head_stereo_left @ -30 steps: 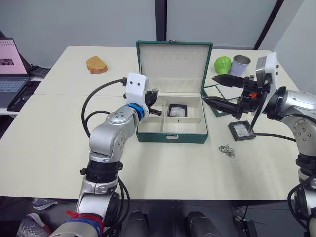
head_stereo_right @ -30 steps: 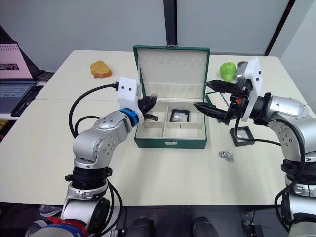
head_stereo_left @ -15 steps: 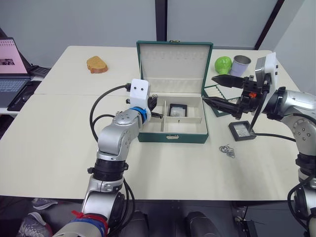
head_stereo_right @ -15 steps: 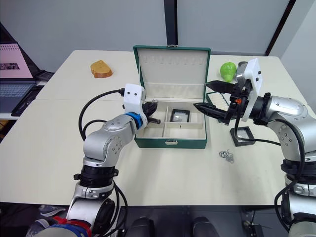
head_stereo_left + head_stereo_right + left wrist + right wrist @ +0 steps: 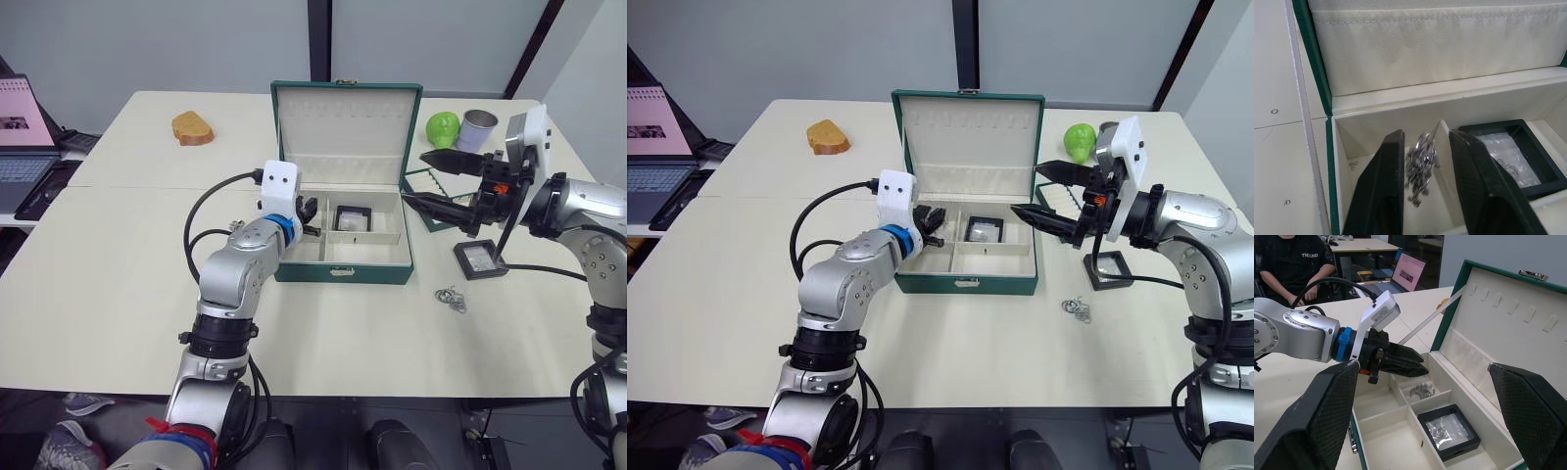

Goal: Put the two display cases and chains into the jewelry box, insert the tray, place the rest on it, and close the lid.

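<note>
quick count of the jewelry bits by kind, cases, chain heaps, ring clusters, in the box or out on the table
display cases: 2 (one in the jewelry box, one on the table)
chain heap: 1
ring cluster: 1
total: 4

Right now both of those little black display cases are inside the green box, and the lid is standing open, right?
Not quite. One display case lies inside the jewelry box; the other display case sits on the table to the box's right, near the right gripper, as the left eye view shows. The lid does stand open.
</note>
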Controlling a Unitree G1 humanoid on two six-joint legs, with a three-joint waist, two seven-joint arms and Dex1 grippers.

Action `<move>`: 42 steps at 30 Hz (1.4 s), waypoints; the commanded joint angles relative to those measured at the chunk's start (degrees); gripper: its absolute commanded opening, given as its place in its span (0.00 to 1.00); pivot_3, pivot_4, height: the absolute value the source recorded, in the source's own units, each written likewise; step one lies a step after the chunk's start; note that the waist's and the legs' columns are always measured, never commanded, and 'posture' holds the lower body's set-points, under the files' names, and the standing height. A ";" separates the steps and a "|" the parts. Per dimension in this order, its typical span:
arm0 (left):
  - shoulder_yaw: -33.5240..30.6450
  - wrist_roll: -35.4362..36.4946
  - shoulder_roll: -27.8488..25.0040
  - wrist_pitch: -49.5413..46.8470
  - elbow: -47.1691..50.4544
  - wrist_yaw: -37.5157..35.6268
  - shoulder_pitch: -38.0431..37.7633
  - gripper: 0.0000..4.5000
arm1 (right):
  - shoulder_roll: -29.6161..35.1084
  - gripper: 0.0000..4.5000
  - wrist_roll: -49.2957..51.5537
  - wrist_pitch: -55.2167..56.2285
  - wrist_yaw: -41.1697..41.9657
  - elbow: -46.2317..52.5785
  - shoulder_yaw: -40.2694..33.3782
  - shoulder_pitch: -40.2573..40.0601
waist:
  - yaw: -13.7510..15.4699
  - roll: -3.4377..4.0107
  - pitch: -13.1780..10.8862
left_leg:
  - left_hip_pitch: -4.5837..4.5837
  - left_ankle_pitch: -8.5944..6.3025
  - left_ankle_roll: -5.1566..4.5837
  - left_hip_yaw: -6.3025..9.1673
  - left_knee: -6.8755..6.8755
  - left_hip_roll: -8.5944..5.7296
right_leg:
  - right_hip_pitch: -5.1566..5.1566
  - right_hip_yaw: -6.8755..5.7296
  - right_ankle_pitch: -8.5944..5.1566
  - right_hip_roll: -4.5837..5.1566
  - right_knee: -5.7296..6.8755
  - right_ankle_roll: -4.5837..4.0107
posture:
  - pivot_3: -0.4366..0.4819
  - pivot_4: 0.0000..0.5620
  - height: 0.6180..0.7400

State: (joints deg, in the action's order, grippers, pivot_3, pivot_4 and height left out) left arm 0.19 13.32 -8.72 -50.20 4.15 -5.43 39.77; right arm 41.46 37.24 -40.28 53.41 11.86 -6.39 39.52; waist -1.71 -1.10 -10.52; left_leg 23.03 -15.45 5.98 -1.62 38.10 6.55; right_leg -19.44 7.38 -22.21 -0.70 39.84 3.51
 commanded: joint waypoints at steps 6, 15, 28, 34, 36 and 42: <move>-0.02 -0.27 0.50 1.40 1.98 -0.93 0.37 0.58 | 0.44 1.00 0.90 0.17 -0.33 2.07 -1.24 0.83 | 0.00 0.00 0.00 | 0.00 0.00 0.00 0.00 0.00 0.00 | 0.00 0.00 0.00 0.00 0.00 0.00 | 0.48 0.27 1.00; -2.12 4.09 1.69 1.55 4.41 -4.80 0.63 0.90 | 0.76 1.00 0.91 0.54 -0.22 1.73 -1.92 0.31 | -0.01 0.00 0.00 | 0.00 0.00 0.00 0.00 -0.01 0.00 | 0.00 0.00 0.00 0.00 0.00 0.00 | 0.48 0.27 1.00; -18.38 24.73 -21.30 -2.53 16.37 -29.78 -9.42 0.99 | 7.19 1.00 2.07 0.37 2.16 1.60 -8.77 -9.44 | -0.17 0.00 0.00 | -0.03 0.00 0.00 0.00 -0.05 0.04 | -0.01 -0.02 0.00 -0.01 -0.07 0.00 | 0.48 0.27 1.00; -30.37 27.59 -32.88 0.81 13.25 -37.44 -20.87 0.99 | 11.00 1.00 -0.18 3.17 2.83 -2.51 -15.39 -20.46 | -0.05 -0.01 -0.01 | -0.05 0.00 0.00 0.02 -0.06 0.04 | 0.10 -0.09 0.00 0.03 -0.26 0.00 | 0.48 0.27 1.00; -32.22 26.91 -35.24 2.55 12.14 -38.87 -24.00 0.99 | 10.94 1.00 0.00 3.68 2.79 -3.55 -17.37 -22.93 | -0.06 -0.01 -0.01 | -0.05 0.00 0.00 0.02 -0.07 0.03 | 0.10 -0.09 0.00 0.03 -0.28 0.00 | 0.48 0.27 1.00; -34.81 20.17 -40.91 13.19 3.48 -44.01 -33.55 0.99 | 9.60 1.00 -2.50 7.88 3.08 -6.89 -20.46 -33.45 | -0.07 0.00 -0.01 | -0.11 0.00 0.00 0.00 -0.14 0.03 | 0.13 -0.08 0.00 0.03 -0.36 0.00 | 0.48 0.27 1.00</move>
State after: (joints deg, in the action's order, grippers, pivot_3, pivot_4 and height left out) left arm -32.77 35.24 -48.28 -40.76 8.81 -48.26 6.64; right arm 50.97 35.31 -34.62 56.26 4.94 -24.32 6.52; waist -1.78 -1.10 -10.53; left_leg 22.91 -15.46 5.98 -1.65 37.96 6.58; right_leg -19.31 7.34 -22.21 -0.67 39.48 3.51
